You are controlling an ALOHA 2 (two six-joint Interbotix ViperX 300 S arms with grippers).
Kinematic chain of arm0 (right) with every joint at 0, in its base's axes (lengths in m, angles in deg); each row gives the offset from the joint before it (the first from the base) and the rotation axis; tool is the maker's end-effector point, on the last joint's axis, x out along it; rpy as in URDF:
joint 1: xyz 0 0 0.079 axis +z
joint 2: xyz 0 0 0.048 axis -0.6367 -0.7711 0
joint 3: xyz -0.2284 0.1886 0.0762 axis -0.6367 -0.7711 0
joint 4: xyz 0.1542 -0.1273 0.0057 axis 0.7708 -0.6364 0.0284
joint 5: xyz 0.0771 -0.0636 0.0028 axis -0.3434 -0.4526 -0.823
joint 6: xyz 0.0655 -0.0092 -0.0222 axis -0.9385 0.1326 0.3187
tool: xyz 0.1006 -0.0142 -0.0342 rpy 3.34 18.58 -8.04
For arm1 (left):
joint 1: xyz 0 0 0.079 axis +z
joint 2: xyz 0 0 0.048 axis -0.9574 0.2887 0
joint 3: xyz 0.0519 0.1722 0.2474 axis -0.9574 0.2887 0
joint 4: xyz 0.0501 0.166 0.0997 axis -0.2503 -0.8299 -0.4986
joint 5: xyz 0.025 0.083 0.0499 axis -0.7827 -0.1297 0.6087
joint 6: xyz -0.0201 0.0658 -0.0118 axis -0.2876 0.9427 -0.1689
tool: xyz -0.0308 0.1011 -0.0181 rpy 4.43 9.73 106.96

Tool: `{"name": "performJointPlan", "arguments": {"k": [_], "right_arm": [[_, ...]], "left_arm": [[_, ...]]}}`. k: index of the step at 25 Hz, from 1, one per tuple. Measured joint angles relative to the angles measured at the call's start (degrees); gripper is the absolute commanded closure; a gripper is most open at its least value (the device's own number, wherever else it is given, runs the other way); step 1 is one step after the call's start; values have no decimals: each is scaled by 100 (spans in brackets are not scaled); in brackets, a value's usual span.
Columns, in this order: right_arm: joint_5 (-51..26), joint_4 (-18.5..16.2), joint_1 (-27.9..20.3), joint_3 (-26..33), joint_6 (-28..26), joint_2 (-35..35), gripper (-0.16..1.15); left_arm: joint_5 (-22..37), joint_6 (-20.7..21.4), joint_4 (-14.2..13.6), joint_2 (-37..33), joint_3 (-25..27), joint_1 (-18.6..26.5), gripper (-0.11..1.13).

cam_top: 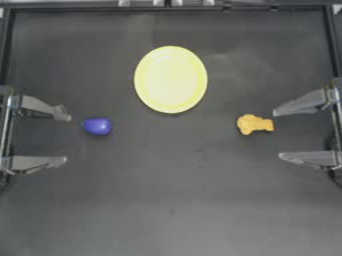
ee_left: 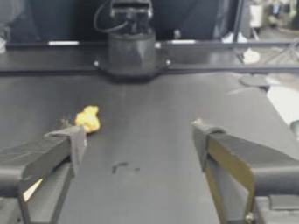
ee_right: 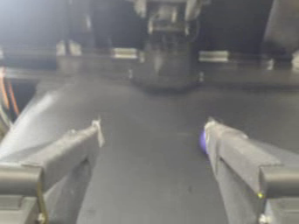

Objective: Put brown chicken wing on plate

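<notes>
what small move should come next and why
Probably the right gripper should reach in toward the brown chicken wing, which lies on the table just ahead of it, untouched and well off the plate. That gripper is open and nearest; the left gripper sits parked by the blue-purple object.

A pale-yellow colour, plain and unpatterned, is shown by the plate (cam_top: 170,79). An orange-golden tone is seen on the brown chicken wing (cam_top: 254,124). A blue-purple colour is carried by the small rounded object (cam_top: 97,126). The table (cam_top: 174,200) is dark grey. The 2 grippers are finished in grey metal.
</notes>
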Motion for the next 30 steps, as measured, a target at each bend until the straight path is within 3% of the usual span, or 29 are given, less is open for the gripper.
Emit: {"name": "performJointPlan", "arguments": {"k": [8,12,17,30], "right_arm": [[-2944,53,-844,1055,0,-624,-2],[-3858,-185,-1116,1441,44,-1222,-2],[-4298,-545,-1160,1652,44,-1793,-2],[-4474,-457,-1415,1617,343,-2944,-2]], "left_arm": [[44,0,9,0,0,105,0],[53,0,18,9,-9,123,0],[105,0,97,114,-35,123,0],[141,0,105,308,-44,193,0]]}}
